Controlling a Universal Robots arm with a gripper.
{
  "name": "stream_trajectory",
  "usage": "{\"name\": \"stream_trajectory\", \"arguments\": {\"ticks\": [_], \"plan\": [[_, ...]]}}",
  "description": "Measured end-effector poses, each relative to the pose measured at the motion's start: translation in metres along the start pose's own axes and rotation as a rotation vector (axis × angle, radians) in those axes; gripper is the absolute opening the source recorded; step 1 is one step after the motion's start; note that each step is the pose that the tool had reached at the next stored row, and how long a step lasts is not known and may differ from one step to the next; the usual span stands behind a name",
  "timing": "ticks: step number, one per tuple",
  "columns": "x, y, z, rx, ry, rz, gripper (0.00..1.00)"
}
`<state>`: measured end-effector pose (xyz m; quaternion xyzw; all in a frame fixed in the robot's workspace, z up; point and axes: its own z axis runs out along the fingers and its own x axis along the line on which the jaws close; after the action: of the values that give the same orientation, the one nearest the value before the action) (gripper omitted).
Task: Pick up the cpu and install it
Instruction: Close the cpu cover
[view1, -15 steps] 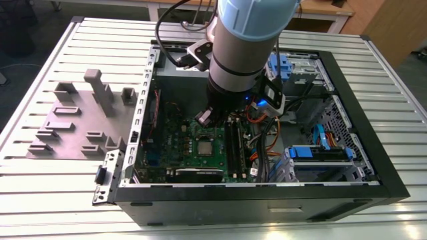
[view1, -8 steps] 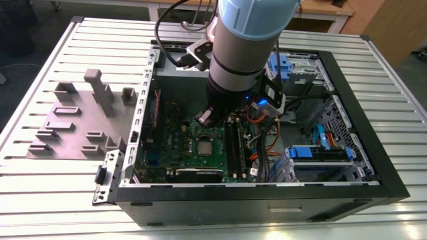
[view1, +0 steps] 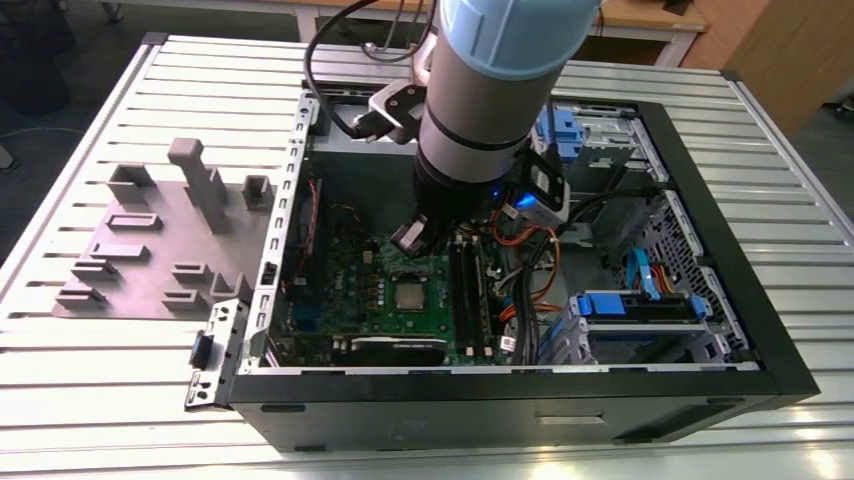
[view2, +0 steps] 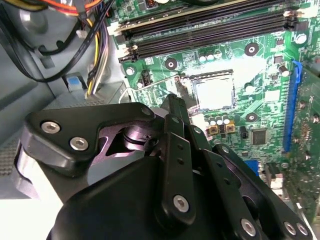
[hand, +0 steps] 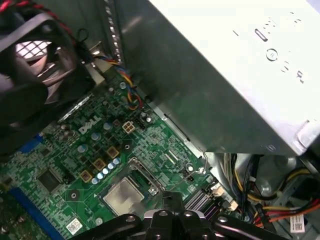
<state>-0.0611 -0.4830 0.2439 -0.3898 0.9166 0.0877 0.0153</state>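
The cpu (view1: 407, 293) is a small silver square lying flat in the socket on the green motherboard (view1: 350, 290) inside the open computer case. It shows in the second wrist view as the cpu (view2: 215, 93) inside its dark frame, and in the first wrist view as the cpu (hand: 122, 194). My gripper (view1: 411, 240) hangs from the arm just above the board, a little toward the power supply from the chip. Its black body (view2: 150, 190) is in the foreground of both wrist views, and its tip (hand: 167, 197) is close beside the socket. Nothing hangs from it.
A grey fixture with plastic blocks (view1: 160, 240) lies on the slatted table at the exterior view's left. Around the socket are memory slots (view2: 210, 30), a black fan (hand: 35, 60), the metal power supply box (hand: 225, 65), bundled cables (view2: 95, 50) and blue drive caddies (view1: 641, 305).
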Motion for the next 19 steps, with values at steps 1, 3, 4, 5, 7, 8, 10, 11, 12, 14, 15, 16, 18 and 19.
{"name": "stream_trajectory", "arguments": {"ticks": [1,3,4,5,7,8,10,11,12,14,15,16,18,19], "plan": [[0.0,0.0,0.0,-0.001,0.0016,-0.01,0.11],[0.0,0.0,0.0,-0.0023,0.0035,-0.024,0.11],[0.0,0.0,0.0,-0.0025,0.0039,-0.026,0.11],[0.0,0.0,0.0,-0.0027,0.0041,-0.027,0.11],[0.0,0.0,0.0,-0.0028,0.0043,-0.028,0.11],[0.0001,-0.0001,0.0,-0.0028,0.0044,-0.029,0.11],[0.0001,-0.0001,0.0,-0.0028,0.0044,-0.029,0.11],[0.0001,-0.0001,0.0,-0.0029,0.0043,-0.029,0.11],[0.0001,-0.0001,0.0,-0.0029,0.0043,-0.029,0.11],[0.0001,-0.0001,0.0,-0.0028,0.0044,-0.029,0.11],[0.0001,-0.0001,0.0,-0.0028,0.0044,-0.029,0.11],[0.0001,-0.0001,0.0,-0.0028,0.0044,-0.029,0.11],[0.0001,-0.0001,0.0,-0.0029,0.0043,-0.029,0.11],[0.0001,-0.0001,0.0,-0.0029,0.0044,-0.029,0.11]]}}
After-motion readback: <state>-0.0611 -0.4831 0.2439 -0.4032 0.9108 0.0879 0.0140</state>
